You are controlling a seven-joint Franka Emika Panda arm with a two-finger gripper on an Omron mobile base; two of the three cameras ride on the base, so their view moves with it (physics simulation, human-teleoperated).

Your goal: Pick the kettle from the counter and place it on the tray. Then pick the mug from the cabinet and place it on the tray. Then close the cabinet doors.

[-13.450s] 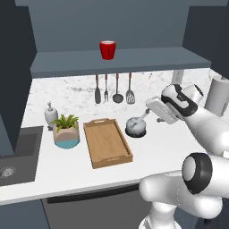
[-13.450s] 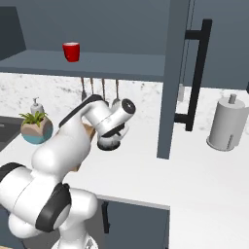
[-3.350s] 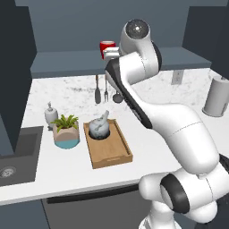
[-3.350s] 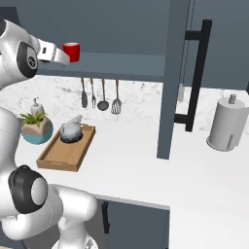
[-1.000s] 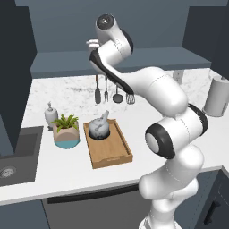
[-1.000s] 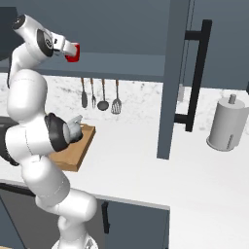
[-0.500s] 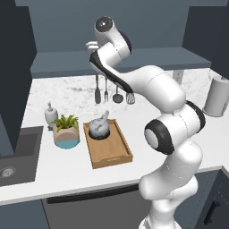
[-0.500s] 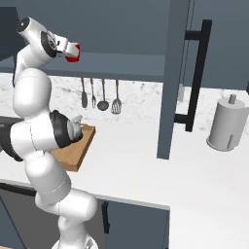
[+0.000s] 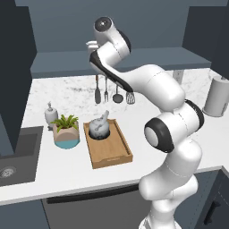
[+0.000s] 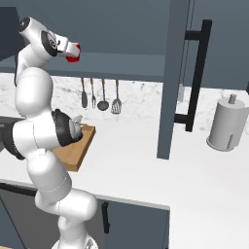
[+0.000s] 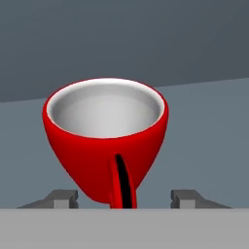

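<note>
The gripper point(image 11: 124, 197) is up at the cabinet shelf point(image 9: 147, 60), its two fingertips point(image 11: 62, 197) standing apart on either side of the red mug point(image 11: 104, 146), with a gap showing between each tip and the mug's wall, so the jaws are partly open and not clamped on anything; the mug stands upright on the shelf, its white inside showing and its handle turned toward the hand camera; in the right base view the mug point(image 10: 73, 54) shows red just past the end of the hand; below the shelf, four utensils point(image 9: 112, 92) hang against the backsplash above the white marbled counter point(image 9: 58, 170); the kettle point(image 9: 100, 127) sits in the far end of the wooden tray point(image 9: 115, 152) on that counter; just left of the tray stands a potted plant point(image 9: 67, 132), with a soap dispenser point(image 9: 50, 114) behind it; a paper towel roll point(image 10: 226, 125) stands far to the right; one cabinet door point(image 10: 171, 78) with a black bar handle point(image 10: 195, 73) hangs open.
</note>
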